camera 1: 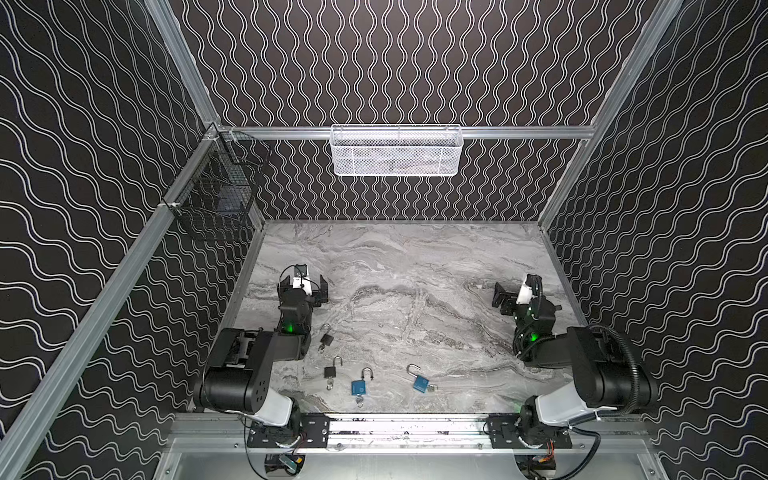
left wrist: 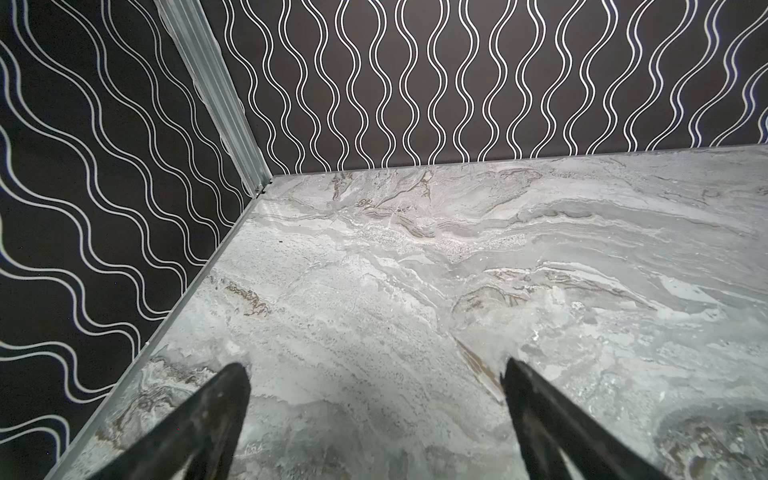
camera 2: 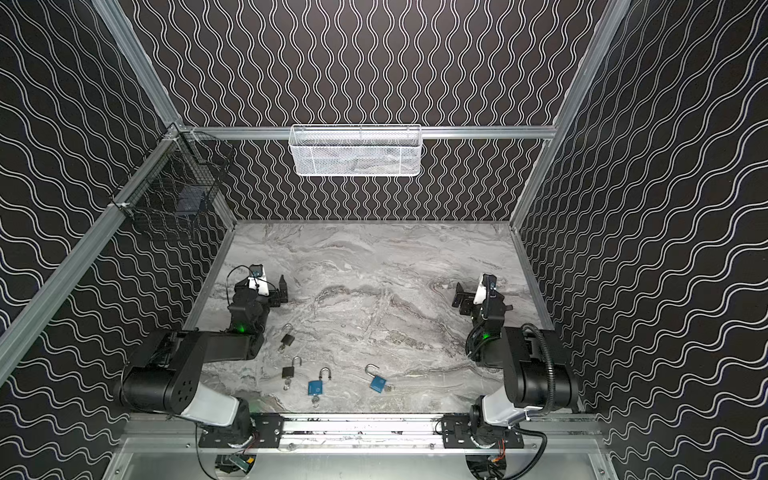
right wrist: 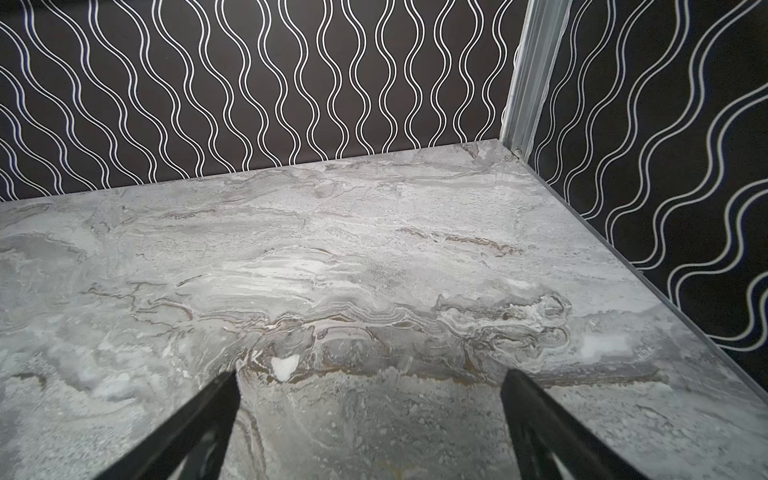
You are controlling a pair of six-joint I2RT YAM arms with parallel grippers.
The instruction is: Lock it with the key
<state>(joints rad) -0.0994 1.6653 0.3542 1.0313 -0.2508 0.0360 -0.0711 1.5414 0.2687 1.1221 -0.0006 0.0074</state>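
Observation:
Several small padlocks lie near the table's front, each with its shackle swung open and a key in its base. In both top views I see a black padlock, a second black padlock, a blue padlock and another blue padlock. My left gripper hovers open over bare marble, behind the padlocks. My right gripper is open at the far right, well away from them. Neither wrist view shows a padlock.
A marble-patterned table is closed in by black wavy-patterned walls with metal rails. A white mesh basket hangs on the back wall. A black wire basket hangs at the back left corner.

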